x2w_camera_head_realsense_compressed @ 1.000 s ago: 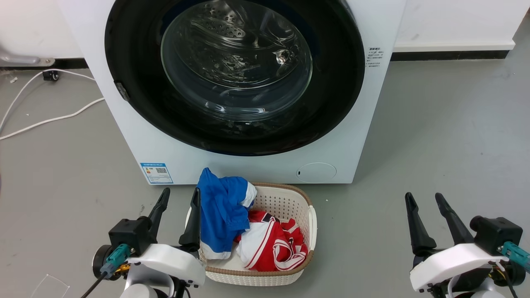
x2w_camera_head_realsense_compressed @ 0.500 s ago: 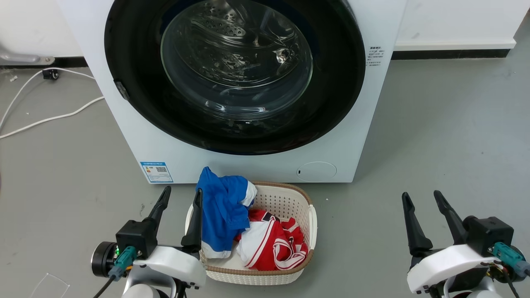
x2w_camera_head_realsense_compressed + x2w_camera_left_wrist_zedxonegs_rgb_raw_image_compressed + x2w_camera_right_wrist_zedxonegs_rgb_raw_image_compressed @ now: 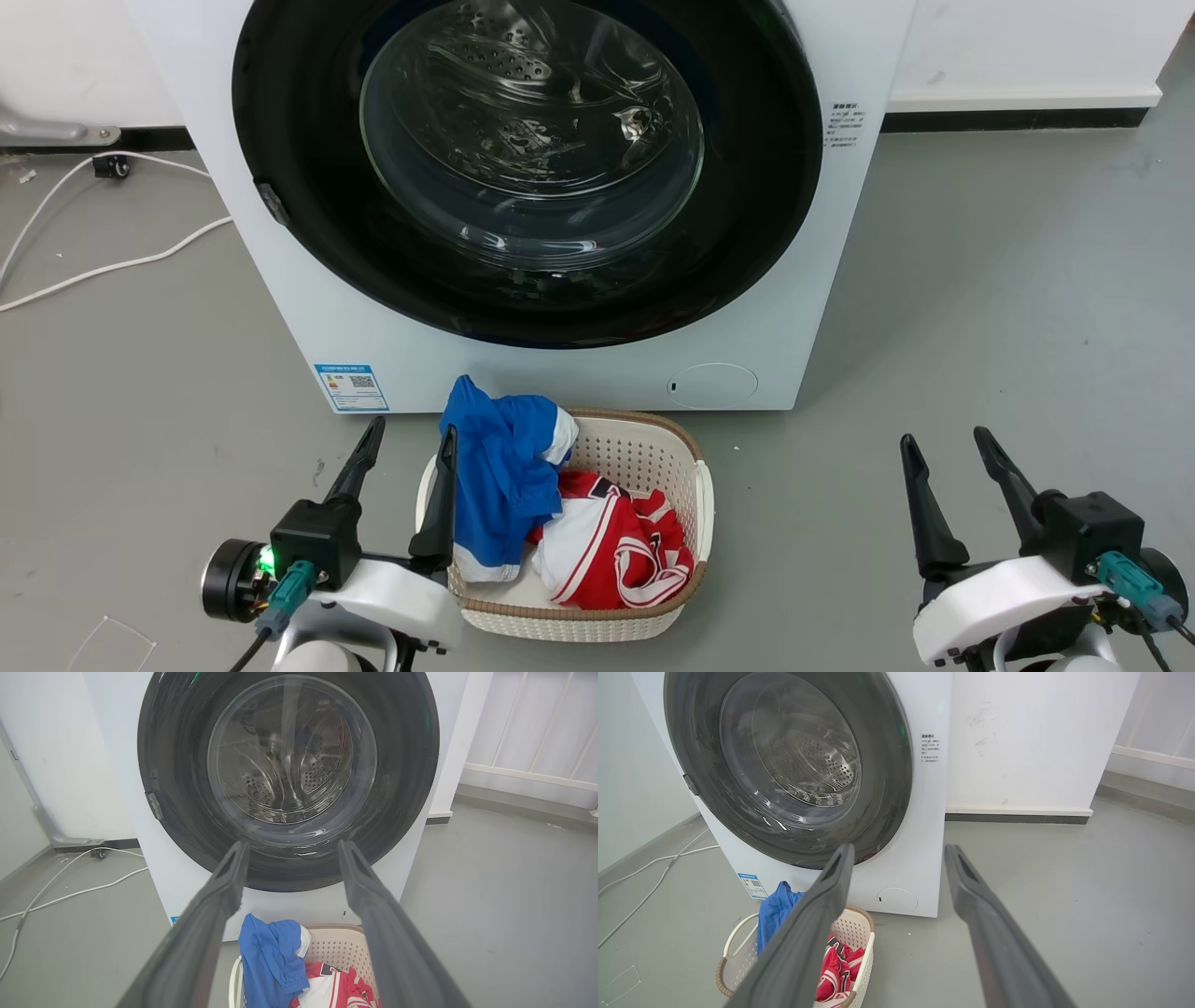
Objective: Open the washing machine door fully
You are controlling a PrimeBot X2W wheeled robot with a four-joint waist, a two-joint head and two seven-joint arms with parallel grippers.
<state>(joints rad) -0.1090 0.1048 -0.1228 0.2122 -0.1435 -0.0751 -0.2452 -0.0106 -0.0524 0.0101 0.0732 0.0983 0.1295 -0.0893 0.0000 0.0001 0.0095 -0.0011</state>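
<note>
The washing machine door (image 3: 299, 187) (image 3: 177, 788) (image 3: 887, 779) is a big round black-rimmed door with a bulging clear glass centre, lying flush against the white machine front (image 3: 560, 369). A small grey latch tab (image 3: 270, 203) sits on its left rim. My left gripper (image 3: 411, 437) is open at the lower left, well short of the door, beside a laundry basket. My right gripper (image 3: 943, 441) is open at the lower right, over bare floor. In the left wrist view the open fingers (image 3: 224, 891) frame the door's lower rim.
A white woven basket (image 3: 686, 485) with blue (image 3: 499, 467) and red-and-white clothes (image 3: 616, 551) stands on the grey floor right before the machine. A small round white flap (image 3: 712, 385) is low on the machine. White cables (image 3: 112, 266) trail at the left.
Both grippers have stayed almost in place in the head view, staying open. The door has not moved.
</note>
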